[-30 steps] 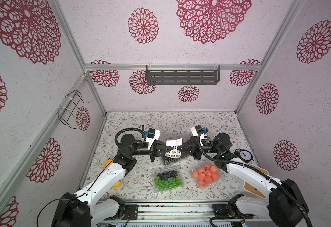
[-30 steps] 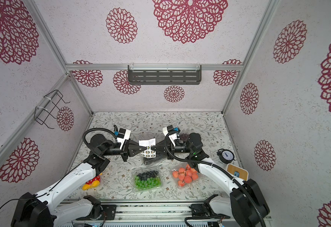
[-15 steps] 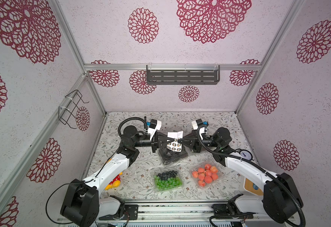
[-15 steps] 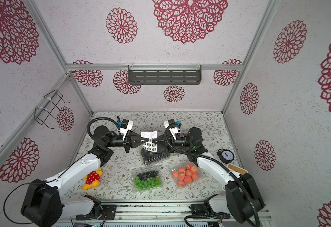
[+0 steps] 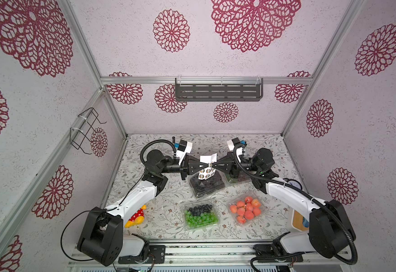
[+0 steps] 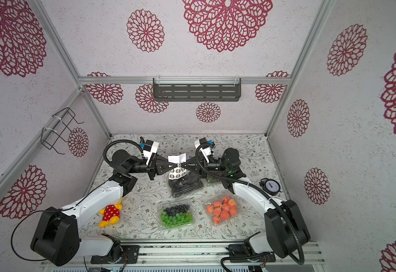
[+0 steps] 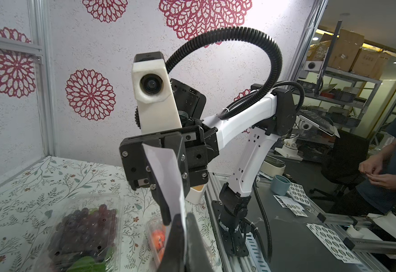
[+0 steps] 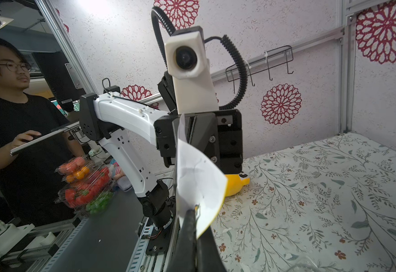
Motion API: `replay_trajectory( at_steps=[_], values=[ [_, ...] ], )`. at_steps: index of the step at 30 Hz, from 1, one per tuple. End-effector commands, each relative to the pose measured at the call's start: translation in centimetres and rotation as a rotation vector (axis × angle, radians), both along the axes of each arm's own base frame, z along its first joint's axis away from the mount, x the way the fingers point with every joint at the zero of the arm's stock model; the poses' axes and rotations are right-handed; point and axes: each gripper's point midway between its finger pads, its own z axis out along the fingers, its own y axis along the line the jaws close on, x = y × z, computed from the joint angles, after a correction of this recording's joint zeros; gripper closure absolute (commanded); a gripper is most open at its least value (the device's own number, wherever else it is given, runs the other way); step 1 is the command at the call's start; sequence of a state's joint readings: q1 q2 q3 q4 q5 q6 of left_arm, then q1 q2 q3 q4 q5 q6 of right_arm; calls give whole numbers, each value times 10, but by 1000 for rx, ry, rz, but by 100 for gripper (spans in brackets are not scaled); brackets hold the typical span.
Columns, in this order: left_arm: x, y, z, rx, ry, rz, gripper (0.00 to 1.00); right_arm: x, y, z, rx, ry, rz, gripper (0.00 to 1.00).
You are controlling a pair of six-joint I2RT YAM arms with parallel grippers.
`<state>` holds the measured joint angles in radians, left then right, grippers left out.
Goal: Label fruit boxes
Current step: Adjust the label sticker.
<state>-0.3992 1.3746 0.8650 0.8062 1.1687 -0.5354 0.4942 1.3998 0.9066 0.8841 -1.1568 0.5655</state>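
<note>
1. Peel step, I reckon: left gripper [image 5: 203,165] & right gripper [image 5: 216,164] are tip to tip, both clamped on the sticker sheet [image 5: 205,173], held in the air over the black-fruit box [image 5: 207,188].
2. Green-and-blue box [image 5: 200,215] & orange-red box [image 5: 246,210] sit up front. Purple box [image 5: 230,180] is mostly hidden behind the right gripper. None visibly labelled.
3. Next, prob.: ease apart w/o tearing, free one sticker, press it on a lid.
4. Stickers are round w/ dark print, too small to read.

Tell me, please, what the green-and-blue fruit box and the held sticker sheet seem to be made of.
Green-and-blue fruit box: seemingly clear plastic, glossy; the fruit shows through its lid. Sticker sheet: probably paper, white and matte on the back; it curls and creases.
</note>
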Motion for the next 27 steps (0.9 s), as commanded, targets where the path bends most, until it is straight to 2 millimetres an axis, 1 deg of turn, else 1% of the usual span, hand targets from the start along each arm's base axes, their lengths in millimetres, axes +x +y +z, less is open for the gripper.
replay_trajectory(
  at_steps=[1,11,14,21,24,27],
  values=[
    [1,2,3,5,-7,7,100,-3,-1,19,30,-78,7,94],
    [1,3,3,9,-10,30,100,1,0,21,29,-67,-6,83],
    [4,4,3,12,-5,47,100,1,1,20,28,-62,0,77],
    [6,4,2,15,-2,44,100,5,4,19,29,-44,-1,71],
    [2,5,1,18,-1,28,100,10,5,18,23,-41,-18,70],
    [3,5,1,18,-17,40,100,12,6,19,26,-39,-26,70]
  ],
)
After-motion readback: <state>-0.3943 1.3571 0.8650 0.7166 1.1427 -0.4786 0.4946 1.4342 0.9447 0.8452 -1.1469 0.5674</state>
